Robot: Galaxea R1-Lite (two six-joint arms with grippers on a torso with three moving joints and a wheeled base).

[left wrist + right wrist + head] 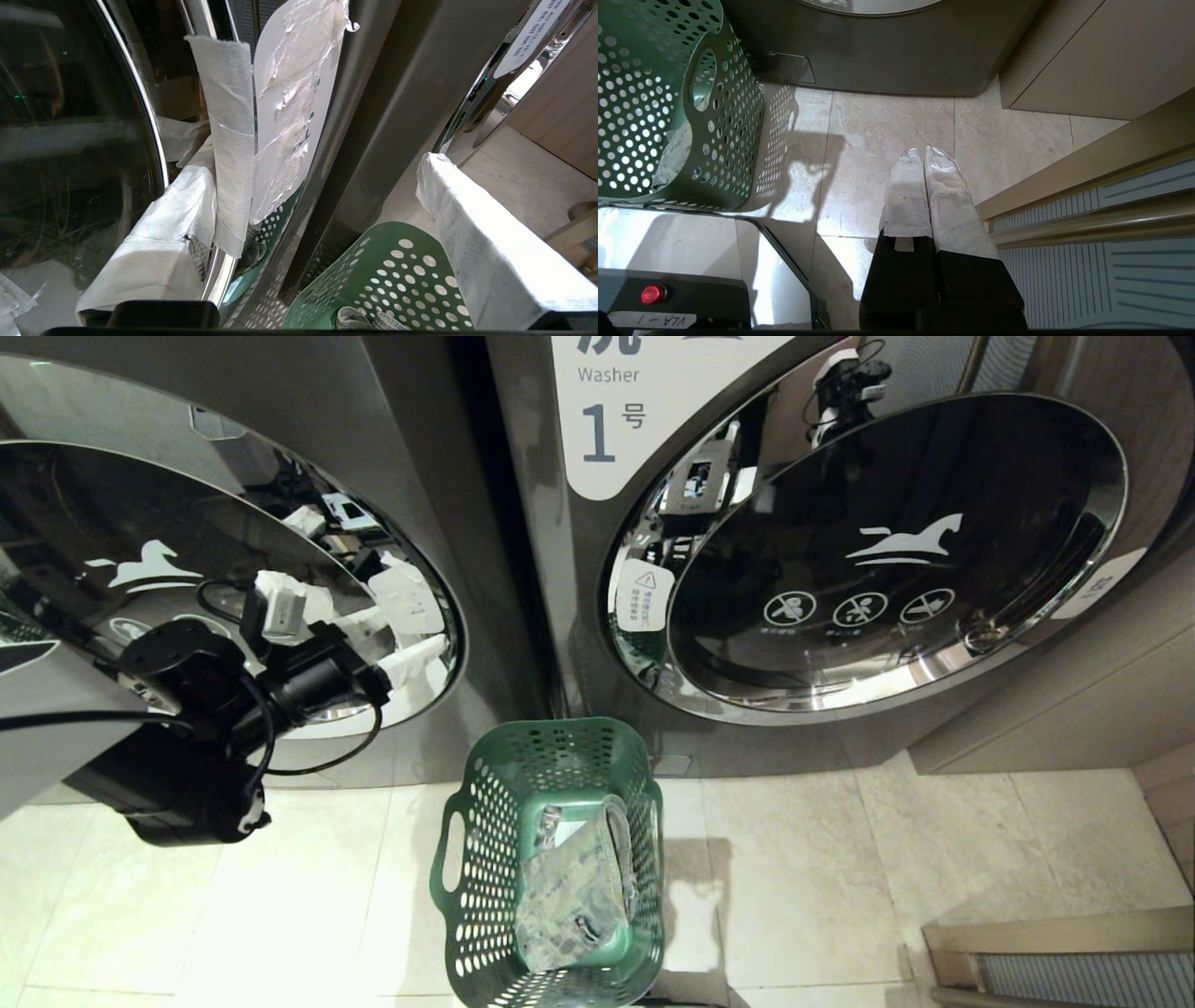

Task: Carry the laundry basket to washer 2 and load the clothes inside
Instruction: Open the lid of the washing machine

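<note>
The green perforated laundry basket stands on the floor between the two washers. A pale patterned garment lies in it. Washer 2 is the left machine, and its round mirrored door is shut. My left gripper hangs open at that door's right rim, above the basket. One white-wrapped finger lies against the chrome rim beside a white taped strip. The other finger stands out over the basket. My right gripper is shut, empty, pointing at the floor right of the basket.
The washer marked 1 stands on the right with its door shut. A beige cabinet adjoins it, and a ribbed metal threshold runs at the right. Pale floor tiles surround the basket.
</note>
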